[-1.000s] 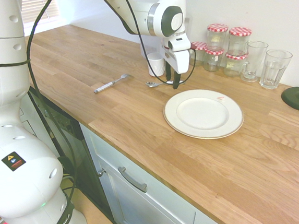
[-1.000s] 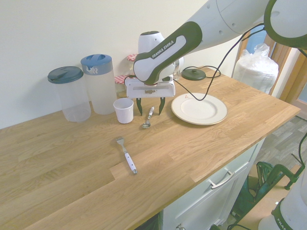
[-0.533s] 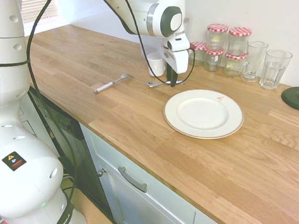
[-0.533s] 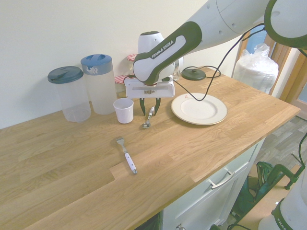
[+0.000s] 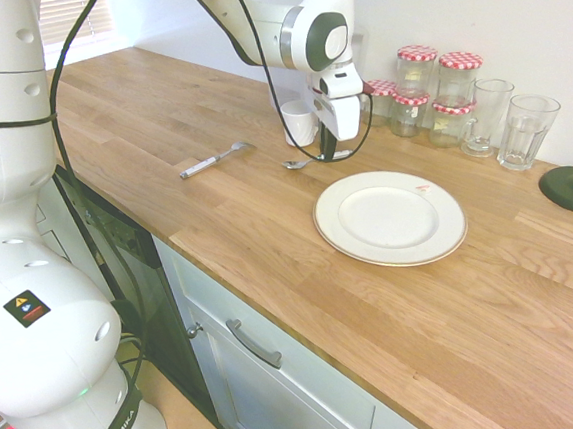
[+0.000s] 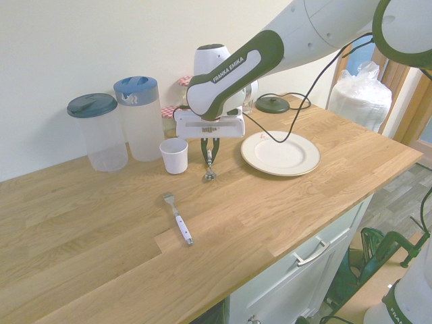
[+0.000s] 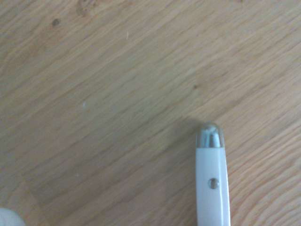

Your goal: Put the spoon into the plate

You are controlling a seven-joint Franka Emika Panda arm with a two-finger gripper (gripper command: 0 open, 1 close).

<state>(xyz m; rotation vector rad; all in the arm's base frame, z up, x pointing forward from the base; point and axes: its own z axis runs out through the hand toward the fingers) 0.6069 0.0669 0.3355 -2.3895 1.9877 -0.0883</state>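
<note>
"One spoon (image 6: 210, 175)?"
"Gripped by its white handle in the gripper (image 6: 210, 154). Second exterior view, from spoon: plate (image 6: 280, 166), 3 o'clock."
"Containers?"
"Two lidded pitchers (image 6: 140, 125), 10 o'clock; contents unclear."

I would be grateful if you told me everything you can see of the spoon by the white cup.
The spoon has a shiny, metal-looking bowl and neck and a white handle, which ends in a metal cap with a round rivet near it. It is beside the white cup, off the plate. The fingers of the hand are closed on its handle; its bowl end points away from the wall.
</note>
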